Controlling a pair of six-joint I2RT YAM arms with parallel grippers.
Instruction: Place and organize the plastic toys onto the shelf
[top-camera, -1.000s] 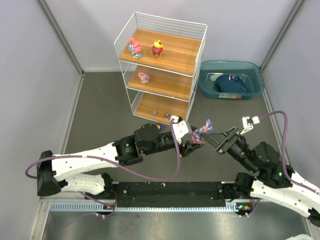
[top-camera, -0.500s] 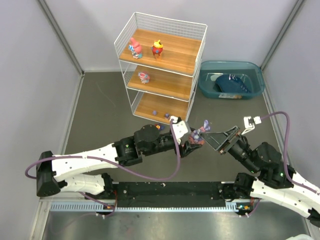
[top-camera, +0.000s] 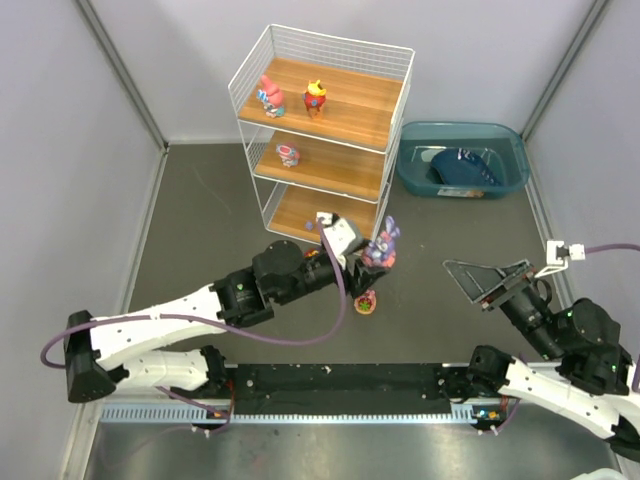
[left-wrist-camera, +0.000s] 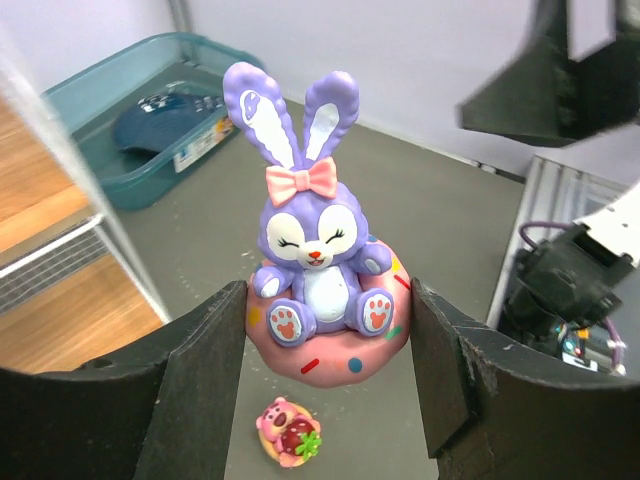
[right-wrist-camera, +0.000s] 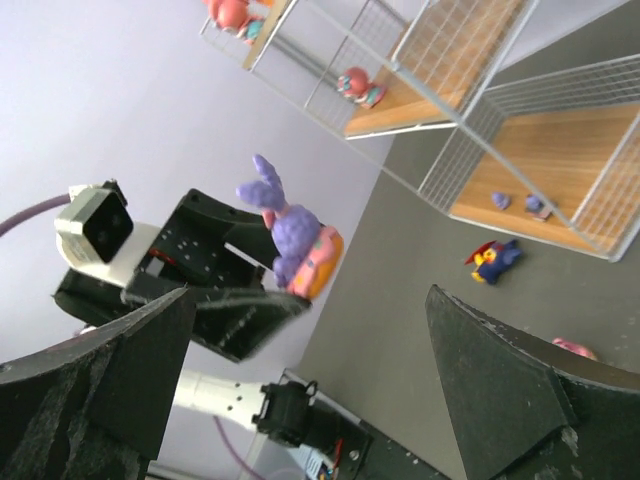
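Left gripper (left-wrist-camera: 330, 330) is clamped on the purple bunny toy (left-wrist-camera: 305, 240) by its donut base, aloft mid-worktop, just before the shelf (top-camera: 360, 100) toward the far edge. Rounded sides could slip; tall ears might snag the wire frame. Right gripper (top-camera: 490, 280) hangs spread, empty.

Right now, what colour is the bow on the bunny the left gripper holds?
Pink bow on the purple bunny; clearest in the left wrist view.

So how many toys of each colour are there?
Pink: 3, top-tier toy, middle-tier toy, floor toy
Purple: 1, bunny
Red-yellow toy: 1
Red-blue toy: 1
Tiny purple bits: 2
Total: 6 toys, 2 bits
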